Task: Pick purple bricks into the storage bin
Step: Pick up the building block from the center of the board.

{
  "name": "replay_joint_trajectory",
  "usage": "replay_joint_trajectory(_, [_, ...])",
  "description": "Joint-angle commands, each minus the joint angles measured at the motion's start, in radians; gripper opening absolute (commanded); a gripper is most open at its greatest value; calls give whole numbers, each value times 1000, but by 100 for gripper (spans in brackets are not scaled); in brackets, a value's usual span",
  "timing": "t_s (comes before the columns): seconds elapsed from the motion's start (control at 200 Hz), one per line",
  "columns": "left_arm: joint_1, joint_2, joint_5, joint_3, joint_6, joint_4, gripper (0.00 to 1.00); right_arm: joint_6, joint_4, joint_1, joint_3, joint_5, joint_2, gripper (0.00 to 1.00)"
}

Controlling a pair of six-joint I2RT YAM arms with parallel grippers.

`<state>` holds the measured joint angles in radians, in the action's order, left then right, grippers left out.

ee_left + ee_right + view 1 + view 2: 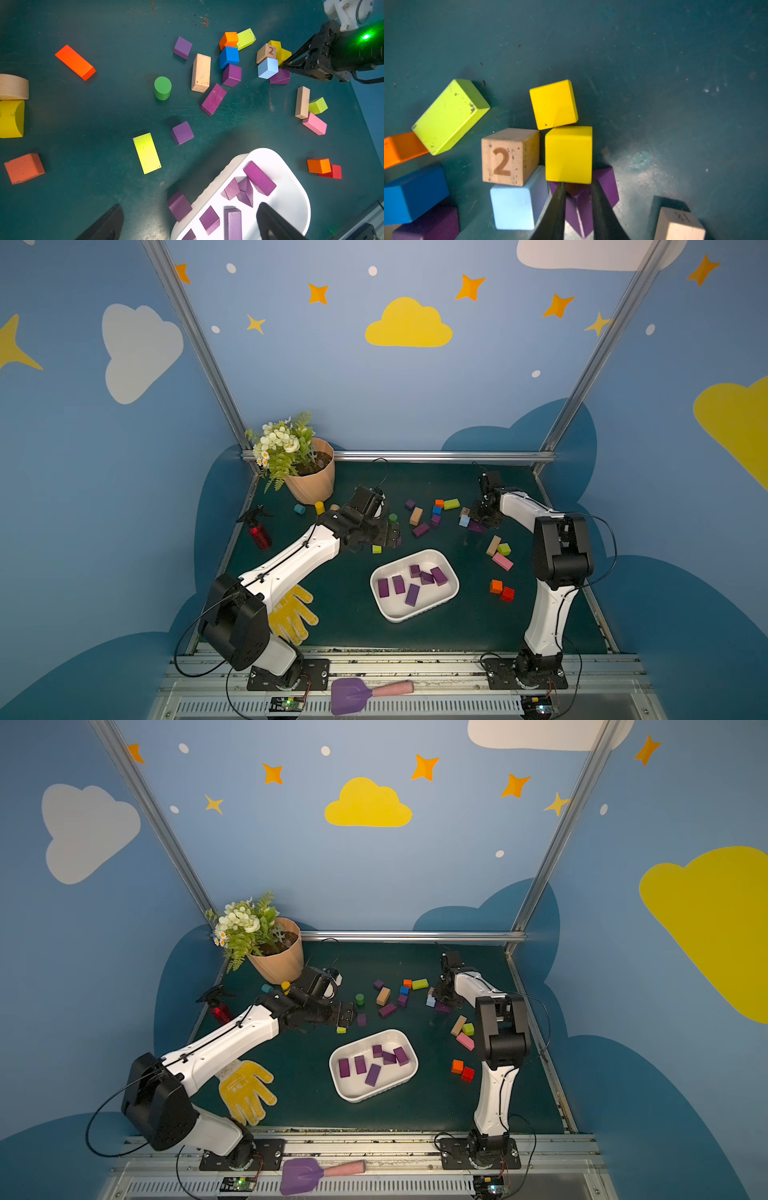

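At lower centre, the right gripper (579, 187) was closed on 1 purple brick (607, 187) for carrying to the storage bin (428, 558); the left gripper (190, 204) was seen open.

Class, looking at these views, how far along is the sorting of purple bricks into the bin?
Done: six purple bricks lie in the bin. In hand: the right gripper is shut on a brick beside the pale blue cube, down on the mat. The left gripper is open and empty. Left: at least four more lie loose, such as this oblong.
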<state>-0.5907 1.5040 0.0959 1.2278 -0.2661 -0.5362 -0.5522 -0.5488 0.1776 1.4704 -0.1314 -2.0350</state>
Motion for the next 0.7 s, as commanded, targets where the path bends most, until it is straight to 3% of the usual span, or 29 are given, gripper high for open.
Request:
replay_joint_trajectory(0.0, [3, -10, -7, 19, 6, -14, 100, 3, -64, 14, -36, 5, 31, 24])
replay_joint_trajectory(0.38, [3, -24, -19, 15, 8, -10, 100, -4, -113, 50, -155, 15, 141, 24])
replay_joint_trajectory(0.691, [1, -34, -30, 10, 7, -8, 100, -35, -141, 161, -276, 18, 280, 22])
